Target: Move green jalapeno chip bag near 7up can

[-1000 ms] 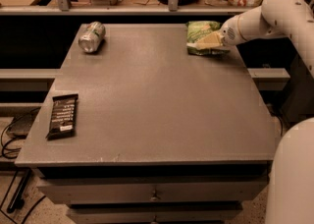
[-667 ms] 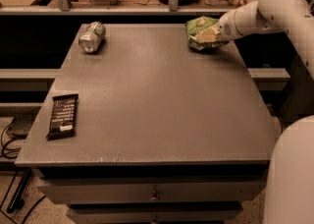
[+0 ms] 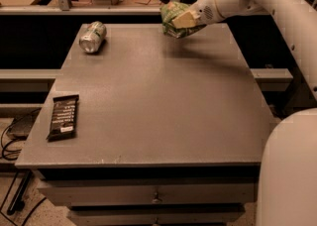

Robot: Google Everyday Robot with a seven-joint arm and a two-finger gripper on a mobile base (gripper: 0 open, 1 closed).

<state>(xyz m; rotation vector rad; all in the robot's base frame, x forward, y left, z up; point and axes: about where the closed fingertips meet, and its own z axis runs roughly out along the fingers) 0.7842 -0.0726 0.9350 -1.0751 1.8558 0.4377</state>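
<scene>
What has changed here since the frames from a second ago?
The gripper, now closed on the green jalapeno chip bag, has lifted it and carried it leftward from the table's far right corner toward the 7up can. Nothing was let go. The can, lying on its side, and the dark bar wrapper stayed where they were.

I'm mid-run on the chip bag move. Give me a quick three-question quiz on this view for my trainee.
1. True or false: the 7up can stands upright.
2. What is the claw gripping? A) the green jalapeno chip bag B) the 7up can C) nothing
3. Which item lies nearest the table's front edge?
Key: 1 false, it lies on its side, far left. 2 A, by the table's far edge. 3 the dark bar wrapper.
</scene>
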